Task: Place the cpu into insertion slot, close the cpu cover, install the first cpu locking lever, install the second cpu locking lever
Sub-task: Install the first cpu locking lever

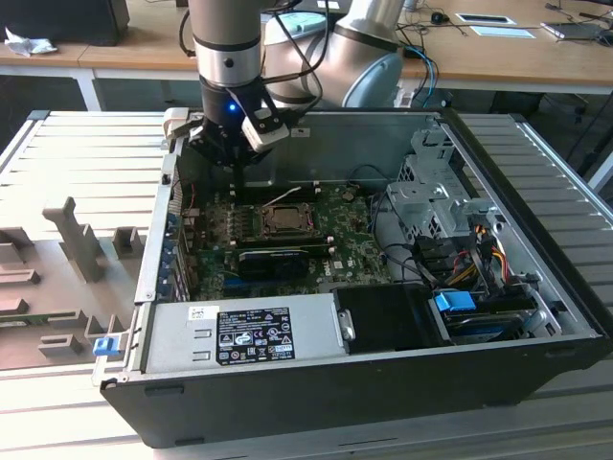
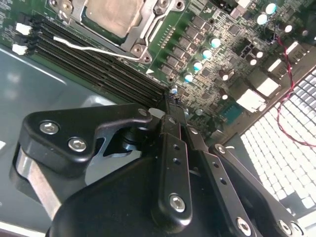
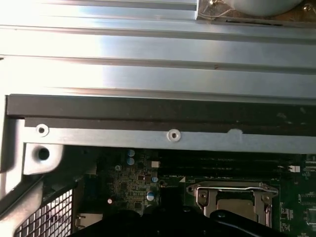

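Gripper (image 1: 233, 153), jaws together with nothing seen between them, hangs over the far part of the green board (image 2: 212, 34). It sits just inside the case wall (image 1: 383, 139), toward the exterior view's left of the insertion slot (image 1: 253, 221). The cpu (image 2: 111, 15) lies seated in that slot with the cpu cover (image 3: 205, 197) apparently flat over its rim, so placing and closing look done. One wire lever (image 3: 232, 187) slants up from the socket's far side, but I cannot tell whether the other lever is hooked.

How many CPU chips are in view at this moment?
1: the cpu lies in the insertion slot on the green board; another could be hidden behind the gripper.
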Controlling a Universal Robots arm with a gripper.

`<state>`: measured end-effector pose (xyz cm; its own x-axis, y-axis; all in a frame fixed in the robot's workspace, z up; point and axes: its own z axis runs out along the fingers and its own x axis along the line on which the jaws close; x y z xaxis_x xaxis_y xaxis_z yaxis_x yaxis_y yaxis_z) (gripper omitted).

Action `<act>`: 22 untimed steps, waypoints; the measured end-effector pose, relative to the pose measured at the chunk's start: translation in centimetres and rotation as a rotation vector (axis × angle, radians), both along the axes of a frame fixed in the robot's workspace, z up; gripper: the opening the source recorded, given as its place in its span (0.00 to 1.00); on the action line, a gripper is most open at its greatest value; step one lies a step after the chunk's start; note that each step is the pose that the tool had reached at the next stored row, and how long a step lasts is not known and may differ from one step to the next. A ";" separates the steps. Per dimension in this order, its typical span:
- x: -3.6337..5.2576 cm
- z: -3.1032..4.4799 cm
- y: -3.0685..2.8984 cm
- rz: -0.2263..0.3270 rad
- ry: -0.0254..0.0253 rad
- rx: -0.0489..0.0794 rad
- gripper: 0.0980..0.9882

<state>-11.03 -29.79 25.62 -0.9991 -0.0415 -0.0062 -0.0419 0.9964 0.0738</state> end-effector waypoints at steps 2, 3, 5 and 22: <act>0.32 0.00 0.00 0.000 0.0001 0.000 0.01; 0.39 0.00 0.00 0.000 0.0002 0.000 0.01; 0.61 -0.01 0.00 0.000 0.0000 0.000 0.01; 2.21 -1.17 -0.51 0.000 0.0000 0.066 0.01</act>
<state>-8.83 -30.30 24.45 -0.9991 -0.0409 -0.0090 -0.0418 0.9893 0.1394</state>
